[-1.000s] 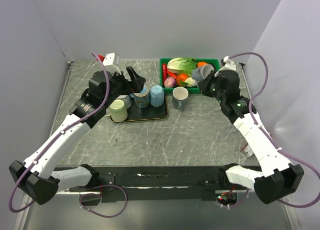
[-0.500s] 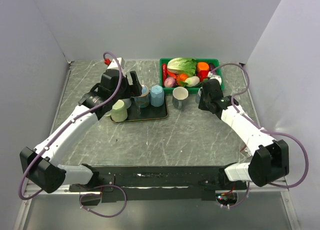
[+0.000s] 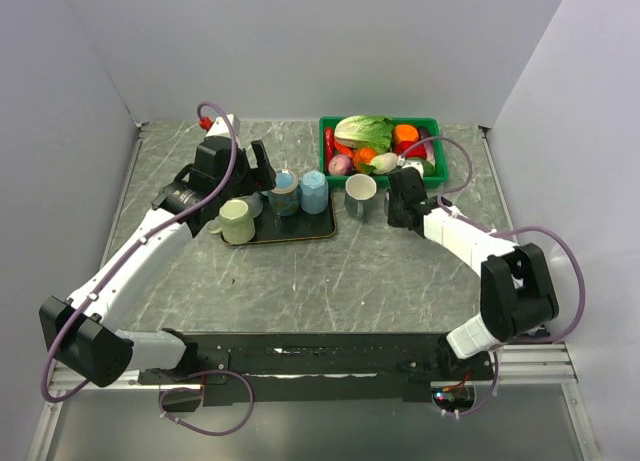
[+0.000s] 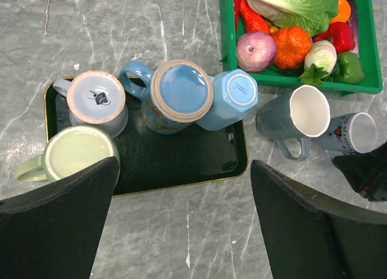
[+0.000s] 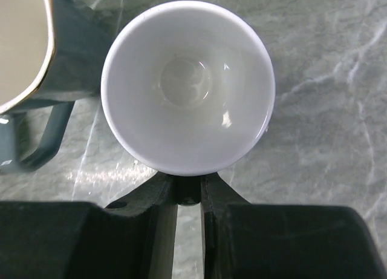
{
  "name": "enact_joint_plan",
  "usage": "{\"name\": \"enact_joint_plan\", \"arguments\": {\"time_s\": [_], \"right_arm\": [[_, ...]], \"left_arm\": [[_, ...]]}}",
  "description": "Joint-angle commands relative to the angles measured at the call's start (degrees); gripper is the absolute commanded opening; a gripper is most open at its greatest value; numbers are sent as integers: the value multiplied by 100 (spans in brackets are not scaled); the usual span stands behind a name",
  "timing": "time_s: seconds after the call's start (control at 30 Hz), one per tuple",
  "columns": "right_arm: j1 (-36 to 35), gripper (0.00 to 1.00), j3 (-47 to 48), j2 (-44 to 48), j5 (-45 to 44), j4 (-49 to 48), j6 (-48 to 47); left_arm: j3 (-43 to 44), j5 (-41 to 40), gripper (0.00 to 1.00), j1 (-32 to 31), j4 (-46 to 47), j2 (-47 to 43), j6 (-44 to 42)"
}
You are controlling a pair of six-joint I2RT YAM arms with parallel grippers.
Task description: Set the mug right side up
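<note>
Grips the mug (image 5: 187, 85) at its near side with the right pincer (image 5: 188, 185), drawn narrow. Hangs mouth up just over the bench (image 5: 338, 109), directly ahead of that pincer, white inside showing. Is just beside a grey-blue mug (image 5: 72, 49), ahead and left of the pincer. Holds the left pincer (image 4: 184, 164) wide above the black tray (image 4: 151, 164).

Four mugs (image 4: 180, 97) stand on the tray (image 4: 181, 167) at the left. Right of it a handled mug sits on the table (image 4: 181, 230) and the rightmost mug (image 4: 357, 132) is held just above it, with the vegetable basket (image 4: 290, 87) just behind them.
</note>
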State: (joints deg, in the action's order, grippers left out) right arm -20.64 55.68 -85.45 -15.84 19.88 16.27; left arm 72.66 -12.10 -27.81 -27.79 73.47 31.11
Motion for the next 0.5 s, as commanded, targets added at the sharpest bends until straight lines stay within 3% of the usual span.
{"name": "enact_joint_plan", "arguments": {"time_s": [0.0,0.47], "right_arm": [[-27,0,13,-191,-113,-950,-221],[-36,0,478,-973,72,-591,77]], "left_arm": [[90,32,96,65,2,-17,53],[55,173,96,311,-51,71,26]]}}
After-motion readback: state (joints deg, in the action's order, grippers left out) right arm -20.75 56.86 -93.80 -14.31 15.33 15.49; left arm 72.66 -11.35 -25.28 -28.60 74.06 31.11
